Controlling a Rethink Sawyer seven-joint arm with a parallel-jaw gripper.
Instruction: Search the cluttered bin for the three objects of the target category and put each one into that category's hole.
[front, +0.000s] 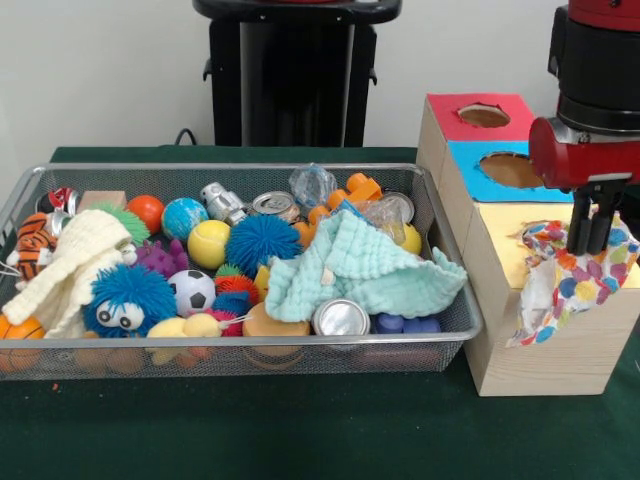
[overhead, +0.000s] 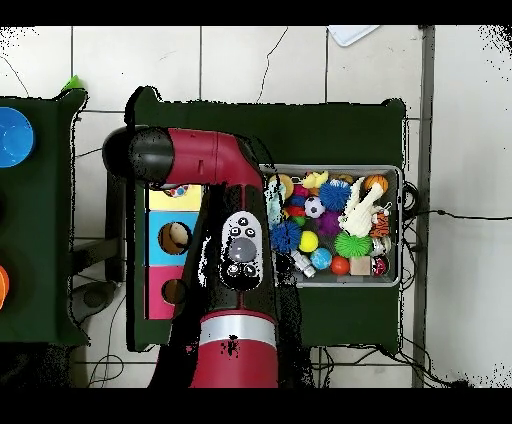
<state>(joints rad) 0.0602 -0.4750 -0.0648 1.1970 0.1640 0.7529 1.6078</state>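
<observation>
Even, bright indoor light; soft shadows sit under the mesh bin (front: 440, 350) on the counter (front: 300, 430). Cans (front: 341, 318) glint faintly. Front view slightly soft.

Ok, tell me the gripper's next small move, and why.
Probably move left a little in the front view. The gripper is shut on the spotted cloth above the box's yellow section, but most of the cloth drapes over the box's edge, outside the hole.

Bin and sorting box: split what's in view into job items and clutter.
Job (the category looks like cloths):
spotted cloth, mint cloth, cream knit cloth, yellow box section, gripper

Lying about:
soccer ball, tin can, blue fuzzy toy, tiger toy, globe ball
</observation>
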